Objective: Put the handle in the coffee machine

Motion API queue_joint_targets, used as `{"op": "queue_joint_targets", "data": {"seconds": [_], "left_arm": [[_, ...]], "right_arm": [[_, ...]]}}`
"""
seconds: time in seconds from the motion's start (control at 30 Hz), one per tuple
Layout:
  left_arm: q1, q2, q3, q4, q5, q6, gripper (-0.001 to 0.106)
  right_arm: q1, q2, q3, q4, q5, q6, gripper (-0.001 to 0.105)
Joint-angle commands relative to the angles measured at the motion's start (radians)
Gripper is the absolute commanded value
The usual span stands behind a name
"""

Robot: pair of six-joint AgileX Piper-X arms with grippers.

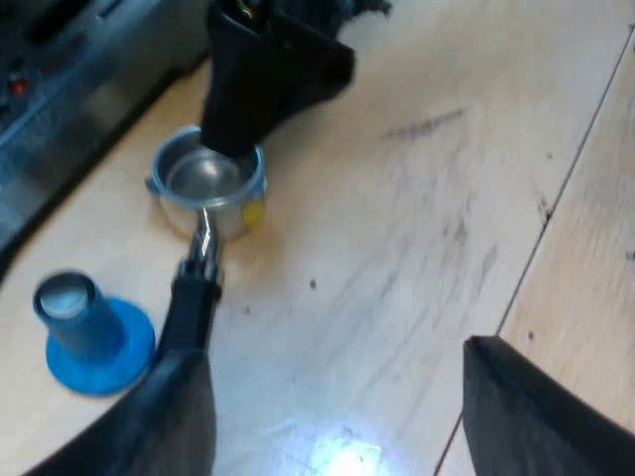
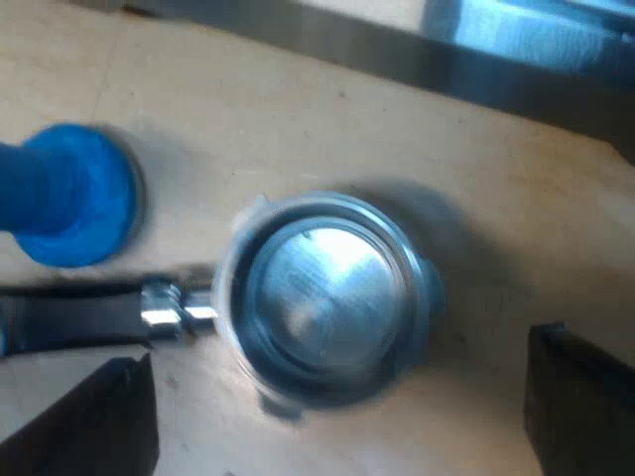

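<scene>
Currently in the basket (image 2: 327,293): I am looking straight down into it through the right wrist view, and it is showing a bare, shiny metal floor that is catching the light.
Holder: the metal holder (image 1: 210,188) is lying on the wooden tabletop (image 1: 417,198), loose, with its basket end sitting near the base of the espresso machine (image 1: 69,89).
Handle: the dark handle (image 1: 193,302) is running flat along the tabletop away from the basket, joined to it by a short bright metal neck. Its far end is passing out of sight behind one finger of my left claw.
Right claw (image 2: 342,352): it is hanging directly over the basket with its two black fingers spread wide, one on either side, and it is gripping nothing. From the left wrist view it is reaching down to the basket's rim, though I am not able to tell whether it is touching the metal.
Left claw (image 1: 332,352): it is hovering above the tabletop with its fingers wide apart and is holding nothing. The basket is lying well beyond its fingertips, and the handle is pointing toward one of its fingers.
Tamper: the blue tamper (image 1: 89,332) is standing on the tabletop with its wide end down and a pale shiny end up, just beside the handle and apart from the basket.
</scene>
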Motion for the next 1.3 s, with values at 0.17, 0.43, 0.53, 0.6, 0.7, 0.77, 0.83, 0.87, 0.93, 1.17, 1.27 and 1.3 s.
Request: {"op": "queue_joint_targets", "data": {"seconds": [0.17,0.43,0.53,0.6,0.7,0.77,0.83,0.87,0.93,1.17,1.27,1.3], "left_arm": [[-0.003,0.0,-0.002,0.004,-0.009,-0.006,0.057],[-0.003,0.0,-0.002,0.004,-0.009,-0.006,0.057],[-0.003,0.0,-0.002,0.004,-0.009,-0.006,0.057],[-0.003,0.0,-0.002,0.004,-0.009,-0.006,0.057],[-0.003,0.0,-0.002,0.004,-0.009,-0.006,0.057],[-0.003,0.0,-0.002,0.004,-0.009,-0.006,0.057],[-0.003,0.0,-0.002,0.004,-0.009,-0.006,0.057],[-0.003,0.0,-0.002,0.004,-0.009,-0.006,0.057],[-0.003,0.0,-0.002,0.004,-0.009,-0.006,0.057],[-0.003,0.0,-0.002,0.004,-0.009,-0.006,0.057],[-0.003,0.0,-0.002,0.004,-0.009,-0.006,0.057],[-0.003,0.0,-0.002,0.004,-0.009,-0.006,0.057]], "right_arm": [[-0.018,0.074,-0.011,-0.061,-0.023,-0.006,0.076],[-0.018,0.135,-0.011,-0.119,-0.021,-0.042,0.076],[-0.018,0.161,-0.011,-0.119,-0.021,-0.048,0.076],[-0.018,0.177,-0.011,-0.119,-0.021,-0.052,0.074],[-0.018,0.193,-0.011,-0.119,-0.019,-0.052,0.071],[-0.018,0.196,-0.011,-0.119,-0.02,-0.052,0.071],[-0.018,0.196,-0.011,-0.119,-0.02,-0.055,0.071],[-0.018,0.196,-0.011,-0.119,-0.02,-0.057,0.071],[-0.018,0.196,-0.011,-0.119,-0.02,-0.062,0.07],[-0.018,0.193,-0.011,-0.102,-0.041,-0.079,0.006],[-0.018,0.185,-0.011,-0.094,-0.072,-0.077,0.0],[-0.018,0.185,-0.011,-0.094,-0.072,-0.077,0.0]]}}
